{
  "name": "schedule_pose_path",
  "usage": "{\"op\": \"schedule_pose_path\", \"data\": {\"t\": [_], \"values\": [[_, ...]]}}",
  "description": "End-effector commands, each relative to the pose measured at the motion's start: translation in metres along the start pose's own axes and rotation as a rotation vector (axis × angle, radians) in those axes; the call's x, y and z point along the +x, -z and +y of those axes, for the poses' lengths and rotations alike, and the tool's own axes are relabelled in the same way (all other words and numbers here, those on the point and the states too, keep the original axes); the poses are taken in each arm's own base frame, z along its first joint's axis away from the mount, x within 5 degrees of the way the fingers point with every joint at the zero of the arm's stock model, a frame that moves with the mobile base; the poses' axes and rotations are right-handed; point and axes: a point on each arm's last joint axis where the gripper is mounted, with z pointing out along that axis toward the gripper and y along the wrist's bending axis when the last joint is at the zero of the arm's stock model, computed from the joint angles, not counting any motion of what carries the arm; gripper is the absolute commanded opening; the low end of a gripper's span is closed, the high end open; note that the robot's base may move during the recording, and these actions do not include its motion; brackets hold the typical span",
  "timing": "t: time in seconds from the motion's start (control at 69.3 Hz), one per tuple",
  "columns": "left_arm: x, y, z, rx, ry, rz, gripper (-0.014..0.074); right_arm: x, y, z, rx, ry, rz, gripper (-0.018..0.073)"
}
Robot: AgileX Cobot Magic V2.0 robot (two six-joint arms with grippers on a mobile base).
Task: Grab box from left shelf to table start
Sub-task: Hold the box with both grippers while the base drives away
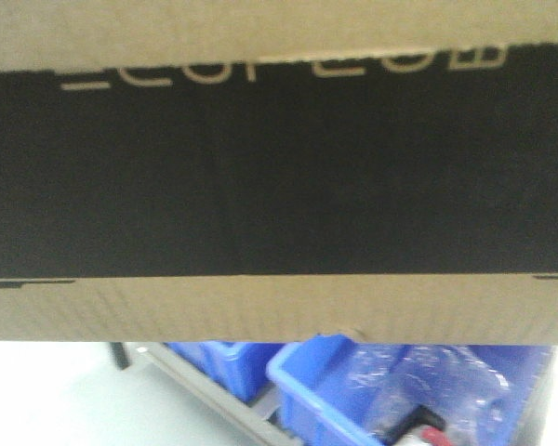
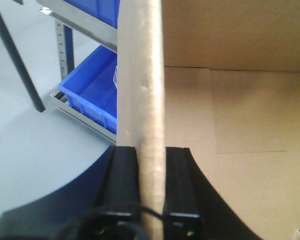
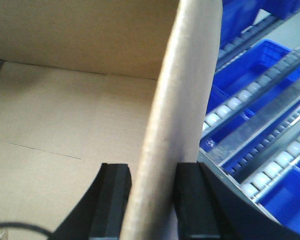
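Close against your front camera, the box [image 1: 279, 177] fills the view, with blue bins [image 1: 307, 386] showing beneath its bottom edge. Your left gripper [image 2: 151, 156] clamps one side wall, your right gripper [image 3: 154, 172] the opposite wall, both jaws closed on cardboard.

right gripper [image 3: 153, 176] clamped on box [image 3: 186, 100] wall, blue bins [image 3: 284, 54] beside rollers [image 3: 226, 108]

The box [image 1: 167, 311] is brown corrugated cardboard with a black printed panel [image 1: 279, 177] bearing pale lettering [image 1: 288, 72]. Below the box, plastic bins [image 1: 316, 386] are bright blue; the floor [image 1: 56, 400] is pale grey-white.
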Motion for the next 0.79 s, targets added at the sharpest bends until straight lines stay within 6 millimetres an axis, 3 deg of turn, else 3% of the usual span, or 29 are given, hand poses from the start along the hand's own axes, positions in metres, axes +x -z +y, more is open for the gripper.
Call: {"op": "schedule_pose_path", "data": {"t": [0.0, 0.779], "values": [[-0.0195, 0.0131, -0.013, 0.145, 0.074, -0.181, -0.0092, -0.0178, 0.0067, 0.004, -0.036, 0.002, -0.15, 0.0055], [-0.0195, 0.0131, -0.013, 0.145, 0.074, -0.181, -0.0092, -0.0177, 0.0067, 0.004, -0.036, 0.002, -0.149, 0.0055]]}}
